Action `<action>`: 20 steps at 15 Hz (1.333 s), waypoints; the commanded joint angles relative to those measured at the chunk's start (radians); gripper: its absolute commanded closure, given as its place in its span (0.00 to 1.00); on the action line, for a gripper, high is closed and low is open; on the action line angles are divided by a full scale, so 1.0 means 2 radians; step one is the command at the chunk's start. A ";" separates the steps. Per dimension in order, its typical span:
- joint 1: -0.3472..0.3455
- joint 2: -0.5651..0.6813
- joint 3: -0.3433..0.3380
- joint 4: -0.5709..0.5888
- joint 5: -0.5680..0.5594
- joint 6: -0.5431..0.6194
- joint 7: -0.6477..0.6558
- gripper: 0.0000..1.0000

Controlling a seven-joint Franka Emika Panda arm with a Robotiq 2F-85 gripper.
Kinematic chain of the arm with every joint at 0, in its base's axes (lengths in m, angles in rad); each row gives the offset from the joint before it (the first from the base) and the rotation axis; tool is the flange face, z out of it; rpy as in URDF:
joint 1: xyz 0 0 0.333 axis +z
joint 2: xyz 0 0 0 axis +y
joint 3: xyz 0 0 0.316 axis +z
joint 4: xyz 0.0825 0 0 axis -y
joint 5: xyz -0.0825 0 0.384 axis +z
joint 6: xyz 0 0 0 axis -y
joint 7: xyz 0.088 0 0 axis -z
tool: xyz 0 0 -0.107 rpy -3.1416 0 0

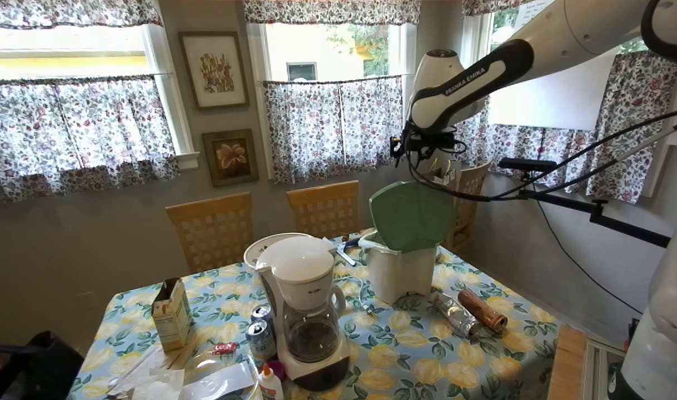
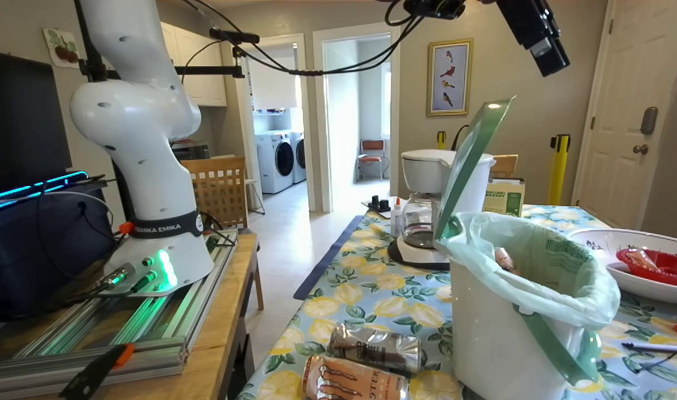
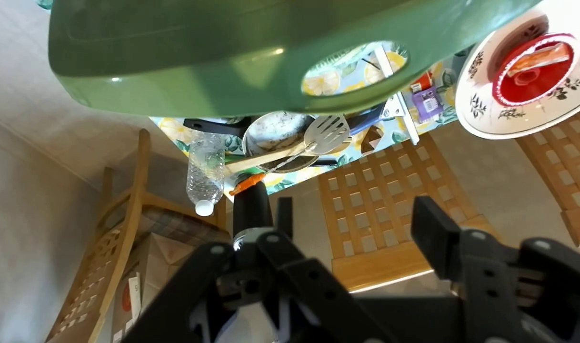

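White bin point(image 2: 502, 339), green liner point(image 2: 544, 280) inside

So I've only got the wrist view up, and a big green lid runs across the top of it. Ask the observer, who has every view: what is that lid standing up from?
Observer: A white bin. In both exterior views, the lid rises from its rim.
Operator: Okay, and is anything inside it?
Observer: Yes, in an exterior view a pinkish item shows inside the pale green liner; I can't tell what it is.
Operator: What about right next to it?
Observer: Two cans lie on their sides there, an orange can and a silver can.
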 commanded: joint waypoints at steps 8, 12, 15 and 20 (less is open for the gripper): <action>0.027 -0.044 0.015 -0.003 0.046 -0.075 -0.016 0.00; 0.034 -0.063 0.020 -0.006 0.077 -0.151 -0.031 0.00; 0.035 -0.068 0.019 -0.013 0.098 -0.184 -0.052 0.00; 0.029 -0.064 0.014 -0.032 0.097 -0.186 -0.068 0.00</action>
